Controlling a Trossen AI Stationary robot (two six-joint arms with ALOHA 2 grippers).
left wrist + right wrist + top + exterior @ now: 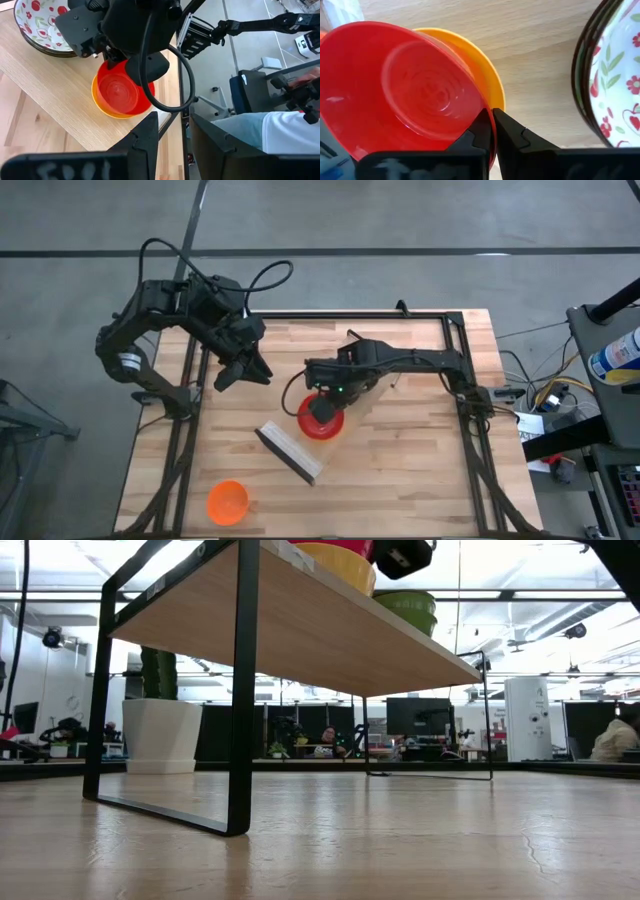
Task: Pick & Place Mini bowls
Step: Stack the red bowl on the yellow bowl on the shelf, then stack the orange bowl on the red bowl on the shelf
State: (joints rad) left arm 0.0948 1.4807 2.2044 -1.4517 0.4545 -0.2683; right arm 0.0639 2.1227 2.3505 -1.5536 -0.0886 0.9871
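Note:
My right gripper [492, 112] [322, 406] is shut on the red mini bowl [405, 85] [320, 422], which sits tilted over the yellow bowl [480, 65] [107, 109]. A stack of white bowls with red patterns [615, 75] [37, 22] stands beside them on the wooden top; in the high view the right arm hides it. The orange bowl [228, 502] stands alone near the table's near left corner. My left gripper [240, 370] [175, 125] hovers open to the left of the red bowl, touching nothing. My right gripper pinches the red bowl's rim [481, 106], with one finger [479, 131] inside the bowl and the other [516, 135] outside. The fingers come from above. The bowl is tilted, and its underside lies in or just above the yellow bowl; which, I cannot tell.
A grey-white bar [290, 452] lies slanting near the red bowl. The low view shows a wooden shelf [300, 635] on a black frame, bowls and a green bowl-like thing [405, 608] on top, and a white pot with a cactus [160, 730] behind.

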